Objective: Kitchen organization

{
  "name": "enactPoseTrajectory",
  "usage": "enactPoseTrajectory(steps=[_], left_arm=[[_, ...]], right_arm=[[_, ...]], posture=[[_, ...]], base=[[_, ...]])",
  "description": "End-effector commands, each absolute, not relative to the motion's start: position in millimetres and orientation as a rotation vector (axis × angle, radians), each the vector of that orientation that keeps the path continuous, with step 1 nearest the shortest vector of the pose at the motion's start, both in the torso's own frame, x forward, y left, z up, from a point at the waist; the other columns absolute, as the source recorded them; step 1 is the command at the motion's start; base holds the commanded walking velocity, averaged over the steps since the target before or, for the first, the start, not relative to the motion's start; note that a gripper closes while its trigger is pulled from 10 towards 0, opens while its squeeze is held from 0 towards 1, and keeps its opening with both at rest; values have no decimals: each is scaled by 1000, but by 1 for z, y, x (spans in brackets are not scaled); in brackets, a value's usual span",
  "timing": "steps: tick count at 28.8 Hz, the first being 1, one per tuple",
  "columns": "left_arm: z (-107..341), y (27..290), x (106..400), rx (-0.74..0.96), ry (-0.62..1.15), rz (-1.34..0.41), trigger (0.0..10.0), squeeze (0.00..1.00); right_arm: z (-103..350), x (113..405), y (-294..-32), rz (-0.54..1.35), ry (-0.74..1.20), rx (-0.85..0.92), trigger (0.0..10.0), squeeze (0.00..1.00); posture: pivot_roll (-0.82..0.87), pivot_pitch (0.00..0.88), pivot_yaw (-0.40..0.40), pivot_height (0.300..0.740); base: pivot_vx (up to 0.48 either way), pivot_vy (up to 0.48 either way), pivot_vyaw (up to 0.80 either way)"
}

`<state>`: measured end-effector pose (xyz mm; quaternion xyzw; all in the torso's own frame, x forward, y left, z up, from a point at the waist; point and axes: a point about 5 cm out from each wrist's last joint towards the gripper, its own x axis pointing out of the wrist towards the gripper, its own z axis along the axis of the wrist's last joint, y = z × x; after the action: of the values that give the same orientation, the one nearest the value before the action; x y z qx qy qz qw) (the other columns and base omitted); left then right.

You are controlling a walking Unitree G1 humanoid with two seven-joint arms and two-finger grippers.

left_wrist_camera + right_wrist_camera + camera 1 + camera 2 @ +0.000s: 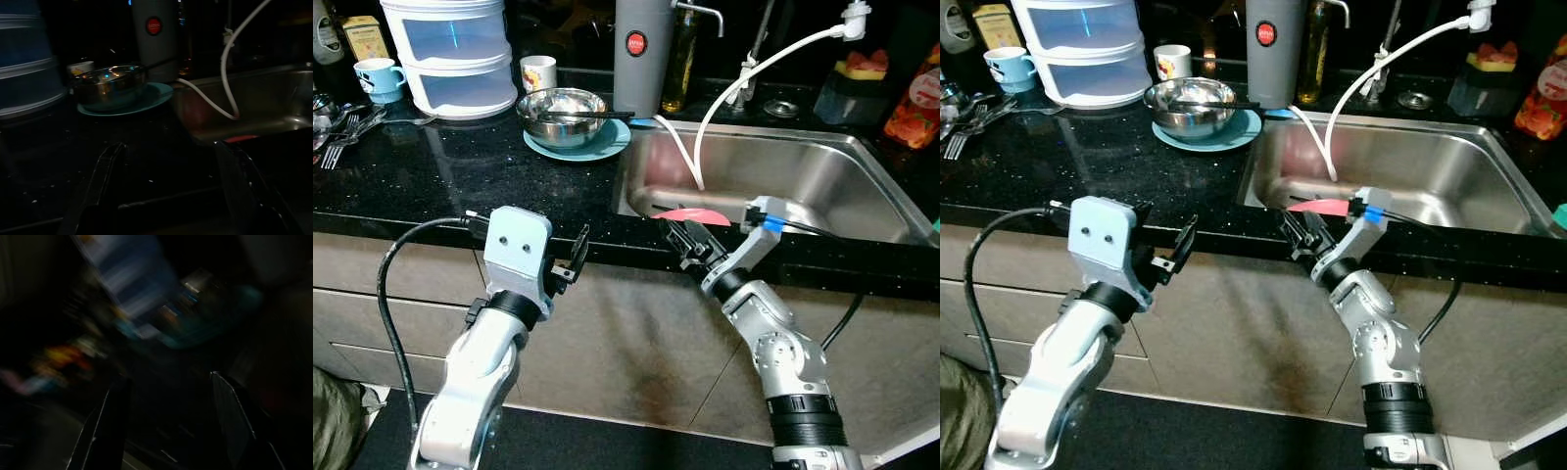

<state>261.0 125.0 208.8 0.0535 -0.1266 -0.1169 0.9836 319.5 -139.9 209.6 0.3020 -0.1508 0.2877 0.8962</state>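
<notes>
A: Looking through the left eye view first. Both arms are raised in front of the black counter [431,176], grippers above its edge. Left gripper [570,257] sits at the counter lip. Right gripper [695,240] is at the front rim of the steel sink [822,176], close to a red, flat thing [690,213] lying in the basin. Neither claw is holding anything.

B: Task things?

A: Steel bowl [561,113] on a teal plate [604,145], just left of the sink, something dark laid across it. White stacked container [455,54] behind, blue cup [380,76], white mug [538,70], grey flask [644,54], forks [342,132] at far left.

B: Right eye view?

A: Same layout. Right claw's fingers look slightly apart, tips toward the red thing.

B: Left wrist view?

A: Dark, but readable. Two black fingers [102,181] spread wide, nothing between. Bowl [108,87] and plate straight ahead, white hose [230,73] curving into the sink.

B: Right wrist view?

A: Blurred and dark. Fingers [110,421] apart, empty.

B: Advice?

A: My guess: the bowl-and-plate stack is the next target. Keep the left arm above the counter edge, approach low and level, and grip the bowl rim away from the dark item. Watch the hose.
</notes>
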Motion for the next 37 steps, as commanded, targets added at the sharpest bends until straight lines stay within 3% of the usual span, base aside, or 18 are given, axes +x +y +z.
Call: enactPoseTrajectory(steps=[1,15,37], left_arm=[[210,140,267,124,-259,-175,10000,0],[220,161,268,134,-297,-107,10000,0],[228,165,265,156,-342,-76,10000,0]], right_arm=[[235,312,-137,711,-408,684,10000,0],[251,308,-118,811,-405,622,10000,0],[257,316,-107,854,-383,614,10000,0]], posture=[[157,0,-28,740],[157,0,-24,740],[183,0,-44,740]], base=[[0,0,0],[0,0,0],[339,0,0]])
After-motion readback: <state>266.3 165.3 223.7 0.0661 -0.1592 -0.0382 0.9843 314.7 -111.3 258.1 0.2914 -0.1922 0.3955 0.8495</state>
